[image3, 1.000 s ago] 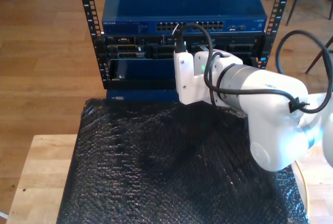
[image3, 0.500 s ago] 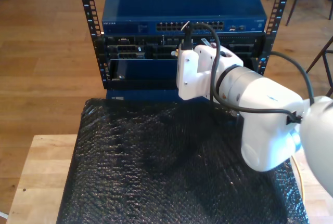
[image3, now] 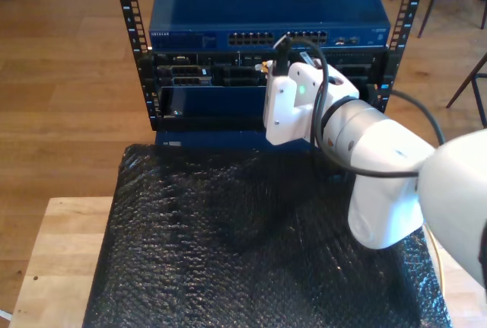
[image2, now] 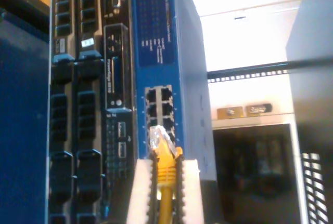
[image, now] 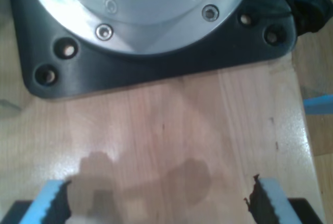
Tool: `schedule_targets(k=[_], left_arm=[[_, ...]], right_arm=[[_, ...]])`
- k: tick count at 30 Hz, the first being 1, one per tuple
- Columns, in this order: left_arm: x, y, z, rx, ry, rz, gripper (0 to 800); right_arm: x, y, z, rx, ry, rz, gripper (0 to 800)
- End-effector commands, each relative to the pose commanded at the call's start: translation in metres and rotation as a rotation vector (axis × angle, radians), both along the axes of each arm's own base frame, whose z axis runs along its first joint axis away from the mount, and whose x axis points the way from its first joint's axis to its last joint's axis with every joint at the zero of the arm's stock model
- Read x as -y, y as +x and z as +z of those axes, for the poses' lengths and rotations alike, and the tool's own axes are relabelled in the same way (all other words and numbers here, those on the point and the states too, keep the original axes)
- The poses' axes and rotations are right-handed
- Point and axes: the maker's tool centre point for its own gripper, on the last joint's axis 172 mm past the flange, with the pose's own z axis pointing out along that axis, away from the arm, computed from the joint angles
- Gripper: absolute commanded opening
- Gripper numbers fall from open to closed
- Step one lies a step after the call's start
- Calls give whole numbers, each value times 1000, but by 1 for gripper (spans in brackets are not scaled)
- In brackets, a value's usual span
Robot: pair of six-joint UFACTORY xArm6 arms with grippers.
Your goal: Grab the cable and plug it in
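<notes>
Yellow cable (image2: 165,174) sits clamped in my second tool (image2: 162,169), its clear plug (image2: 157,136) just short of the blue switch (image2: 158,42) ports. My first tool (image: 156,198) hangs wide open and empty over a wooden surface (image: 171,125)

The second gripper (image2: 162,182), clamped on the yellow cable (image2: 165,169), has a short open gap ahead of the plug before the blue switch's (image3: 266,8) port block (image2: 159,109). Rack rails (image3: 129,16) flank the switch face on both sides. Below the arm, the black padded mat (image3: 228,252) lies unobstructed. The first gripper's parted jaws hang over bare wooden tabletop (image: 182,130), with a black base plate (image: 156,63) just ahead.
</notes>
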Motion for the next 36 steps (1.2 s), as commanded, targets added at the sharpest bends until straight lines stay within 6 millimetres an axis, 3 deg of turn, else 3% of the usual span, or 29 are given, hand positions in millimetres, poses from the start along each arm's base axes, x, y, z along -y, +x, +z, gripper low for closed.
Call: schedule_targets(k=[8, 12, 18, 30, 36], left_arm=[[0, 0, 0, 0, 0, 0, 800], [0, 0, 0, 0, 0, 0, 800], [0, 0, 0, 0, 0, 0, 800], [0, 0, 0, 0, 0, 0, 800], [0, 0, 0, 0, 0, 0, 800]], right_arm=[[15, 16, -4, 5, 21, -44, 0], [32, 30, 4, 16, 61, -114, 0], [37, 42, 2, 58, 52, -143, 0], [74, 41, 10, 212, 12, -266, 0], [87, 38, -1, 241, -36, -357, 0]])
